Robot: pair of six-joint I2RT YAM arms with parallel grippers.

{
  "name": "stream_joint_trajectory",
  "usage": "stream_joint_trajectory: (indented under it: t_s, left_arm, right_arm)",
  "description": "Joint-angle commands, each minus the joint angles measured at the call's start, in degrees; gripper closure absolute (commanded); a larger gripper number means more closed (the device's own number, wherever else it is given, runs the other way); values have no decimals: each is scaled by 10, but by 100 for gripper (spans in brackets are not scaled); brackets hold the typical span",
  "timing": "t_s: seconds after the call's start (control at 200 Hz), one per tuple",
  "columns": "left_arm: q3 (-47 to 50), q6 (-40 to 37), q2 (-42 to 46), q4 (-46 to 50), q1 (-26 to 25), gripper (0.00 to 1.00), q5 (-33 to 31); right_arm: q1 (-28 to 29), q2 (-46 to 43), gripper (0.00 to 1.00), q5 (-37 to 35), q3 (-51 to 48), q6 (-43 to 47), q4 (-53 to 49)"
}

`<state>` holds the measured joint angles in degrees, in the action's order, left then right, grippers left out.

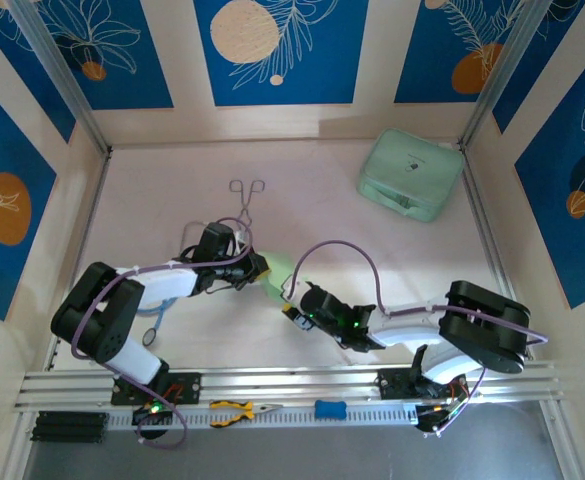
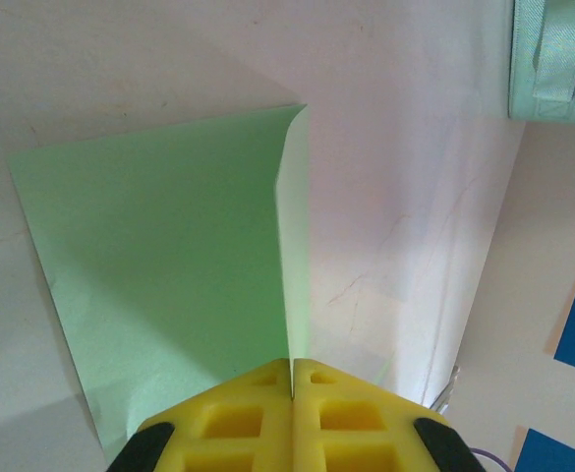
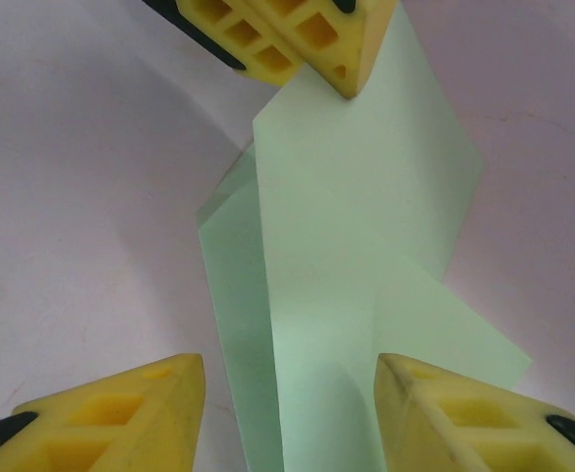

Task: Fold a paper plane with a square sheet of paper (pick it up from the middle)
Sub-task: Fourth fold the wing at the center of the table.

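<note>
The square sheet of paper [image 2: 159, 275] is thin and light green, and part of it is raised off the white table. One flap stands upright, and my left gripper [image 2: 293, 370] is shut on its edge. Seen from above, the paper [image 1: 277, 272] lies at mid-table between both grippers, with the left gripper [image 1: 262, 266] at its left. My right gripper [image 3: 287, 413] is open, its yellow fingers [image 3: 120, 413] astride the near end of the sheet [image 3: 366, 197] without pinching it. The left gripper's fingers [image 3: 297, 34] hold the far end. The paper plane is not yet finished.
A bulky mint-green case [image 1: 412, 173] sits at the back right, its corner [image 2: 557, 59] also in the left wrist view. Metal tongs [image 1: 247, 195] lie behind the left arm. Pliers [image 1: 237, 411] and a blue tool [image 1: 330, 408] rest on the near rail.
</note>
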<state>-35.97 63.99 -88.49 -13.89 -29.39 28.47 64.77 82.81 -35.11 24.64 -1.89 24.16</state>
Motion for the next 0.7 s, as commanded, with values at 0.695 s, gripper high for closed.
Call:
stream_joint_trajectory:
  t_s: [0.695]
  left_arm:
    - [-19, -18, 2, 24, -4, 97, 15]
  right_arm:
    - [-24, 37, 69, 18, 18, -34, 13]
